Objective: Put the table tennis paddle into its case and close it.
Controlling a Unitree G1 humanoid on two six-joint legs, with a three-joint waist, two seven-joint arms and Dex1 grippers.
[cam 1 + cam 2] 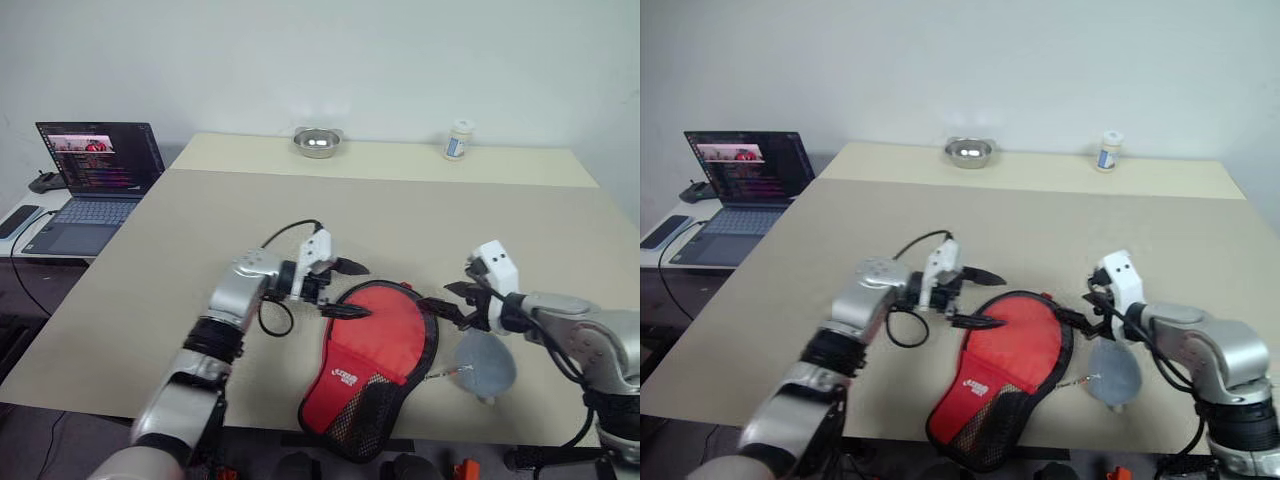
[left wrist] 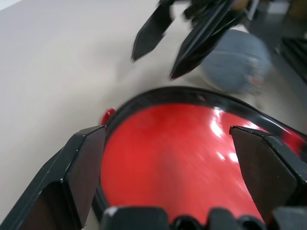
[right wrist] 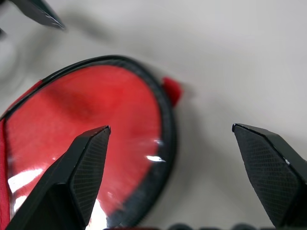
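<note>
Your left tool stood spread at the case's rounded end; your right tool stood spread at its opposite edge, holding nothing. The case lay flat on the bench, clear red side up, near the front edge.

The case hangs past the table's near edge, its mesh end running close to the frame's bottom. Whether a paddle lies inside cannot be told through the clear side. A grey round object beside the case sits partly behind the right arm; what it is cannot be told. The laptop screen is too small to read, as is the label on the far bottle.
</note>
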